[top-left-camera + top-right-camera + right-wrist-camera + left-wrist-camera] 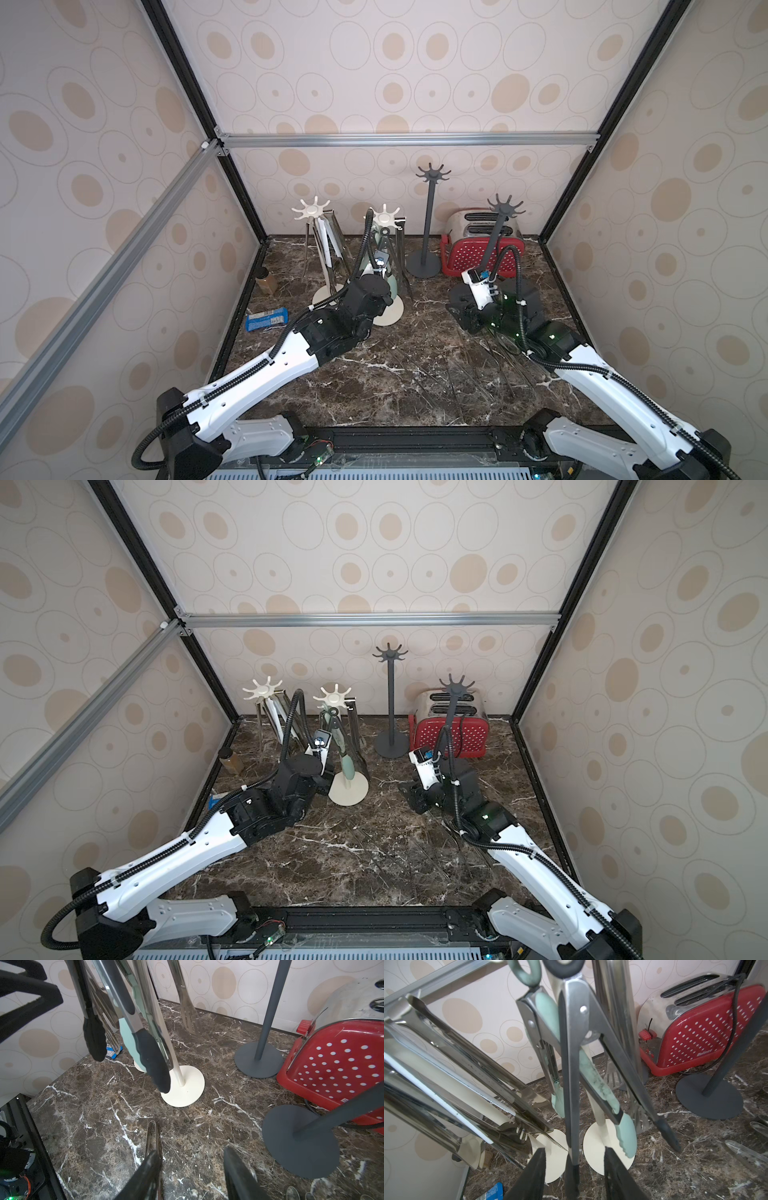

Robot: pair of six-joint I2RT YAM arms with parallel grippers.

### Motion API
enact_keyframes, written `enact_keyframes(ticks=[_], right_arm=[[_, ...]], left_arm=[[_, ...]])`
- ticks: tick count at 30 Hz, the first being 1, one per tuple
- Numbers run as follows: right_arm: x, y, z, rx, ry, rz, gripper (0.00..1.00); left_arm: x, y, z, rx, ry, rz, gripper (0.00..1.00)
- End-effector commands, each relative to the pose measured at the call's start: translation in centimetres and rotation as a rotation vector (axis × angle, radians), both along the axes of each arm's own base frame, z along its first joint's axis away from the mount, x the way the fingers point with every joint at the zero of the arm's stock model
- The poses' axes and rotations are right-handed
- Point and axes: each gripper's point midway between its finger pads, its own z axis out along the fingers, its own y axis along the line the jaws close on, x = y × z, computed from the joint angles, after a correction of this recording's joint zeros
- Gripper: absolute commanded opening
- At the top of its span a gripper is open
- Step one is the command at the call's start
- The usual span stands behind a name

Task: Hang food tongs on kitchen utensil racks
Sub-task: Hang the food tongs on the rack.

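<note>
Food tongs, the black-tipped pair [572, 1084], hang by their ring from the nearer cream rack [385, 217]. One arm sits between the fingers of my left claw [574, 1149], which is partly open and gripping nothing. I reckon the move is straight back toward me, no sideways brush! Green-tipped tongs [625, 1132] dangle just beside. My right claw [191, 1150], half open and empty, hovers by a loose steel pair [152, 1136] lying on the marble, toaster [336, 1068] far right.
</note>
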Motion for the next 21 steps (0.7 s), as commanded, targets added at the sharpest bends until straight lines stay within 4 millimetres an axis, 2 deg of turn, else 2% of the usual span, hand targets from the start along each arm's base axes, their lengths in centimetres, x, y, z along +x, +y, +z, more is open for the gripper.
enact_keyframes(ticks=[1,12,21], right_arm=[[-0.1,-0.4,0.6,-0.005,-0.024,-0.006,0.52],[0.3,-1.2,0.1,-0.023,-0.013,-0.051,0.53],[1.8,-0.9,-0.6,-0.030,0.021,-0.089,0.55]], left_arm=[[0.1,0.2,0.7,-0.025,-0.006,0.008,0.51],[-0.7,-0.2,2.0,-0.130,-0.017,-0.041,0.66],[-3.1,-0.1,2.9,-0.292,-0.031,-0.139,0.80]])
